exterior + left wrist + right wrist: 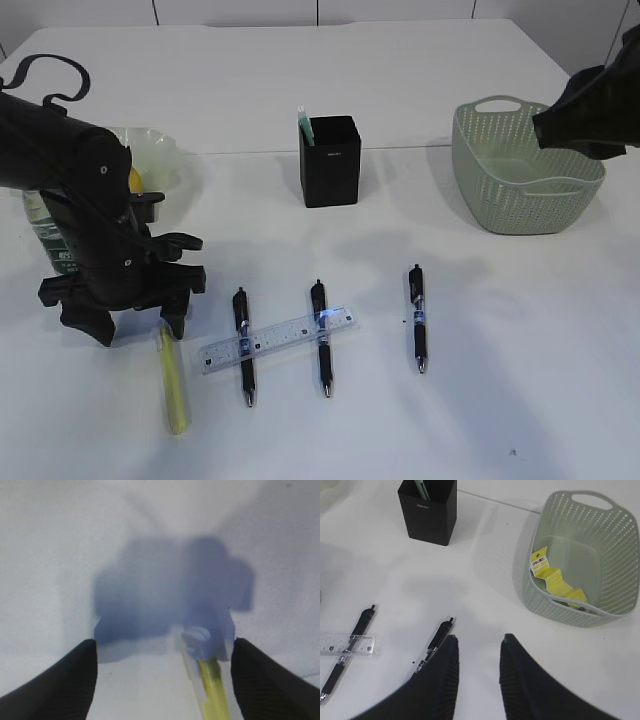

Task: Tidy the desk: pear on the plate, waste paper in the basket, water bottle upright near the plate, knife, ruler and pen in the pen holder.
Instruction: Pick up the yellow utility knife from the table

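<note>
The left gripper (135,318), jaws spread wide and holding nothing, hovers low over the upper end of the yellow knife (175,385) lying flat on the table; the step in hand appears to be picking up that knife, which calls for lowering, closing across its narrow body and carrying it to the pen holder (330,160). The right gripper (479,667) is part-open and empty above the table. The pen holder contains one green item, the basket (580,555) holds the waste paper (555,580), the pear (134,180) appears to sit on the plate (165,150), while the ruler (277,340) lies across two of three pens on the table.
</note>
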